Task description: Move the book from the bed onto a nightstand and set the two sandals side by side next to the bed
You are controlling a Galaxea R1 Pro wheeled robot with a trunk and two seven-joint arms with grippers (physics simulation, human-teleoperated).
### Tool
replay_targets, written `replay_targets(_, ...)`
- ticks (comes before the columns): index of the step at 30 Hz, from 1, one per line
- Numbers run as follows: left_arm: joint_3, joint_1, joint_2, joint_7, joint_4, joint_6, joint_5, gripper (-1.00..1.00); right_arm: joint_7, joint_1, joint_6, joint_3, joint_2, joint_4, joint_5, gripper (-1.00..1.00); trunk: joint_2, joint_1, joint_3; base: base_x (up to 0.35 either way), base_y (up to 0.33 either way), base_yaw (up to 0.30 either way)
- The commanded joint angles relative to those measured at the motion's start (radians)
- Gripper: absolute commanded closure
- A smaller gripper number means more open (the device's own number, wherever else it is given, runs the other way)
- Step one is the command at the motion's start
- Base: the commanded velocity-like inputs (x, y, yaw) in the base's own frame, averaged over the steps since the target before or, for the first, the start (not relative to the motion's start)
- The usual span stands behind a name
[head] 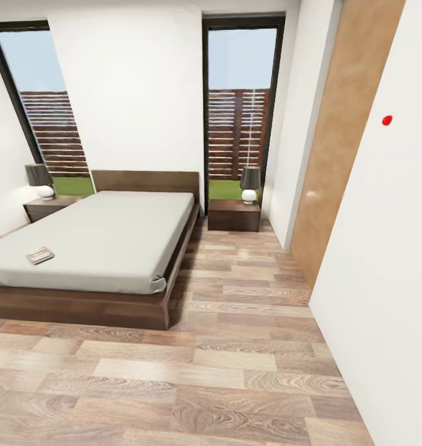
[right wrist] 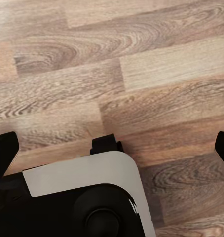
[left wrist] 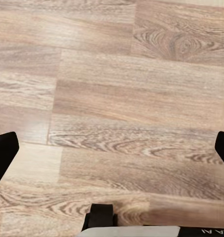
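Observation:
The bed [head: 105, 238] with its pale mattress and dark frame stands at the left of the head view. The book [head: 40, 254] lies flat on the mattress near the foot end, at the left side. One nightstand [head: 234, 215] sits right of the headboard and the other nightstand [head: 49, 206] left of it. The sandals are out of view. My left gripper [left wrist: 112, 150] is open over bare wood floor, its black fingertips [left wrist: 3, 155] far apart. Open too, with nothing held, my right gripper [right wrist: 112, 148] hangs above the floor and my own base [right wrist: 87, 197].
A lamp [head: 250, 184] stands on the right nightstand and another lamp [head: 41, 179] on the left one. A wooden door [head: 341, 142] and a white wall [head: 384, 260] close the right side. Wood-plank floor [head: 235, 347] stretches from the bed's foot to the wall.

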Motion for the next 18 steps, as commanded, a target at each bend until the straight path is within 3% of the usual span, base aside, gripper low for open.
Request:
replay_targets(1, 0.003, 0.000, -0.001, 0.000, 0.000, -0.002, 0.000, -1.00, 0.001, -0.001, -0.001, -0.002, 0.000, 0.000, -0.002, -1.00, 0.000, 0.000, -0.001, 0.305, -0.127, 0.000)
replay_targets(18, 0.003, 0.000, -0.006, 0.000, 0.000, -0.003, 0.000, -1.00, 0.001, -0.001, -0.001, -0.002, 0.000, 0.001, -0.002, -1.00, 0.000, 0.000, -0.001, 0.301, -0.127, 0.000)
